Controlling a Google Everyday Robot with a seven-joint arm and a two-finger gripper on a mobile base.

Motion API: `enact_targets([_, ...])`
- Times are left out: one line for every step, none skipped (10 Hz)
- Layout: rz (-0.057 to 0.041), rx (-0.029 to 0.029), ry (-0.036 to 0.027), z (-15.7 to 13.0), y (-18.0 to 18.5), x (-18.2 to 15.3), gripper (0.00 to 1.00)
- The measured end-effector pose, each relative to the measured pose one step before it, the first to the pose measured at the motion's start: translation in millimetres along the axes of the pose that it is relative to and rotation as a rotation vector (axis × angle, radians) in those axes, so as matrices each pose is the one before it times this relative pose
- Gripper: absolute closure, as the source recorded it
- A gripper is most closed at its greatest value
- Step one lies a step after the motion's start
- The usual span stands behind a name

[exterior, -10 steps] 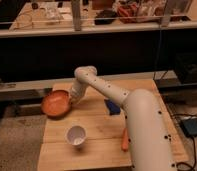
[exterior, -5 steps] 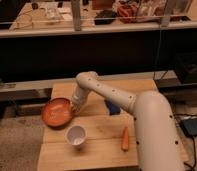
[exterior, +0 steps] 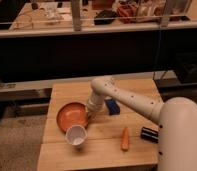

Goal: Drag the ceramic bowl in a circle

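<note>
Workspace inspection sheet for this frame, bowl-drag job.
surface: wooden table, bare wood along the front.
job's things: ceramic bowl, upright, empty, on the left part of the table.
clutter: white cup right in front of the bowl; carrot; blue block; black object.
grippers: gripper shut at the bowl's right rim, seemingly pinching it.
cables: a thin dark one hanging behind the table at the right.
surroundings: cluttered bench behind the table.

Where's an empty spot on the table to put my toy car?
Bare wood runs along the back edge of the table, behind the ceramic bowl, and along the front between the white cup and carrot. It's crowded where the gripper, shut on the bowl's rim, meets the cup and blue block.
</note>
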Motion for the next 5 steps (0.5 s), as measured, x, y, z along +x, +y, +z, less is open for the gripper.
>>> enact_targets([0.06124,-0.00210,0.04745,-14.39,22.23,4.90,1.00])
enact_targets([0.02762,0.00664,0.02569,-7.27,7.85,8.36,1.00])
enact_targets([0.01240,0.00892,0.01490,-3.54,2.97,10.49,1.00])
enact_targets([0.00741,0.01713,0.01500,-2.28,-1.34,21.91,1.00])
enact_targets([0.00497,0.00691,-0.00004,1.98,-3.76,13.76,1.00])
